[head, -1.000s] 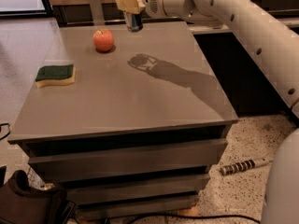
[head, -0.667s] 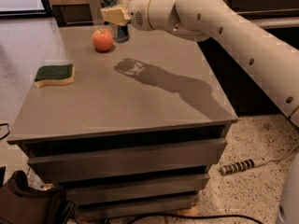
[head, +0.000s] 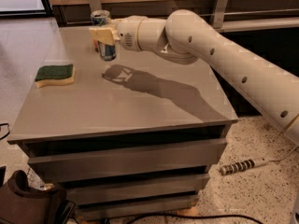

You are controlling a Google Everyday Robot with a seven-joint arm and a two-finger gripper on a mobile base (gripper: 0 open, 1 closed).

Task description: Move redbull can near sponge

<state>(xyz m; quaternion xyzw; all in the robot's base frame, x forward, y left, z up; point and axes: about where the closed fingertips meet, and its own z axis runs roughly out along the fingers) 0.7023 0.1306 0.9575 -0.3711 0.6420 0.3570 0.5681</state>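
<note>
The redbull can, slim and blue-and-silver with a silver top, is held upright in my gripper above the back left part of the grey table. The cream fingers are shut around the can's middle. Its shadow falls on the tabletop below and to the right. The sponge, dark green over yellow foam, lies flat near the table's left edge, to the left of and nearer than the can, apart from it.
A red apple is mostly hidden behind the can. My arm stretches in from the right over the table's back. A power strip lies on the floor at right; a dark bag sits at bottom left.
My gripper has carried the can leftward and a little toward the camera, from right of the apple to in front of it, closer to the sponge. The sponge has not moved.
</note>
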